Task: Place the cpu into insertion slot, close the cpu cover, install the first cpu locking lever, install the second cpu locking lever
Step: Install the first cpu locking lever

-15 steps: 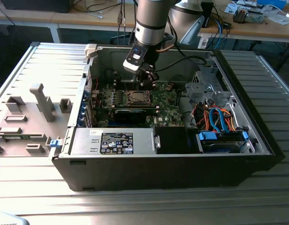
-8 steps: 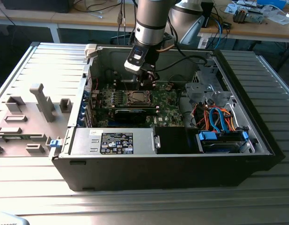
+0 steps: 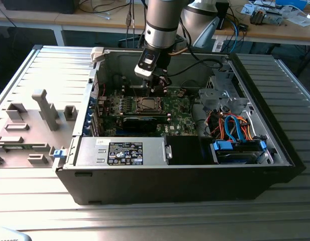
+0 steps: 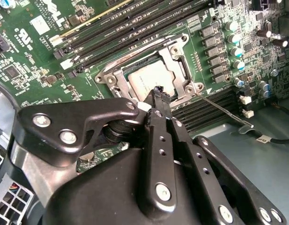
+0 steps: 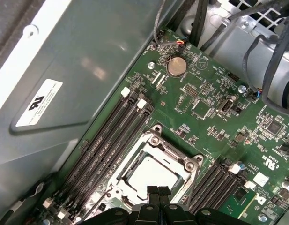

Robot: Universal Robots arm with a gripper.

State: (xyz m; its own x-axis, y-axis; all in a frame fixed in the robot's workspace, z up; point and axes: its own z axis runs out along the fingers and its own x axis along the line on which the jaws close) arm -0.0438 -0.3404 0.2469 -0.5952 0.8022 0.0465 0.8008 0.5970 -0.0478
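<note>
The cpu [image 4: 149, 77] [image 5: 149, 172] lies flat in the insertion slot [image 3: 146, 104] on the green motherboard, its silver top showing through the window of the cpu cover [image 4: 177, 54] [image 5: 174, 151]. The cover lies down flat over the chip. My gripper [image 4: 158, 90] [image 5: 158, 190] [image 3: 153, 89] hangs just above the socket's edge, its two black fingertips pressed together with nothing between them. One thin locking lever [image 4: 224, 110] sticks out from the socket's corner, across the memory slots toward the case wall.
The motherboard [image 3: 177, 113] sits deep in an open computer case [image 3: 160, 186] with metal walls all around. Black memory slots [image 5: 111, 140] flank the socket. Orange and blue cables [image 3: 230, 128] and a drive cage lie at the exterior view's right. Grey fixtures [image 3: 44, 108] stand outside the case, at the exterior view's left.
</note>
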